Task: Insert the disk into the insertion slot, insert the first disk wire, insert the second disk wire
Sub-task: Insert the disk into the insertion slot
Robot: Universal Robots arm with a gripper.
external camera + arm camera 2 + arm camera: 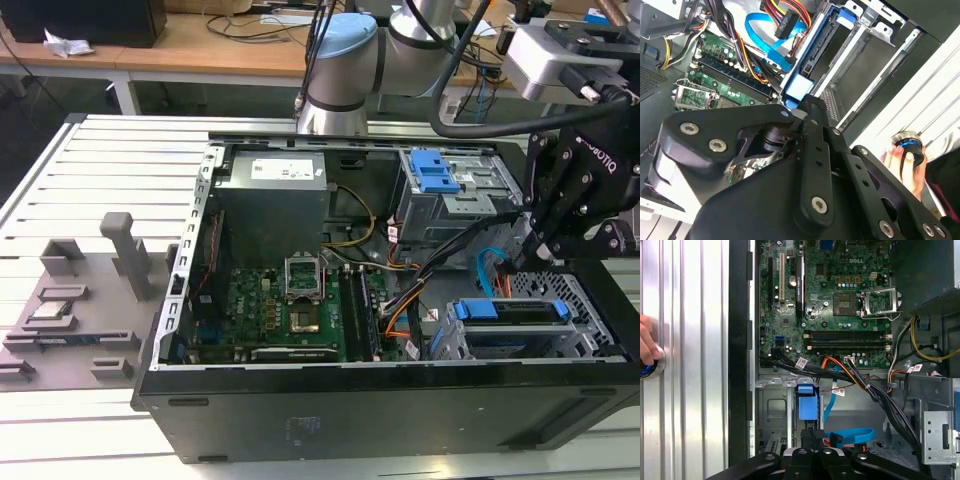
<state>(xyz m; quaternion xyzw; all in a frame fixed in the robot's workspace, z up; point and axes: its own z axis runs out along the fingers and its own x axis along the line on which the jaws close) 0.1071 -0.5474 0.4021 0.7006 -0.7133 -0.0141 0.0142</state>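
blue-framed disk (515,312): seated in slot (578,346)
end effector (811,433): narrow, fingers together, close to disk's frame
blue cable (855,430): just beside end effector

One disk (478,310), two metal cages (560,345) (455,205), one blue cable (767,45).

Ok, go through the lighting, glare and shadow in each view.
Exterior view: even room light, the case shadowed inside near the gripper. First wrist view: the ribbed table gleams in bright stripes, the motherboard is evenly lit. Second wrist view: the gripper's dark body blocks much of the scene; the second disk wire is brightly lit.
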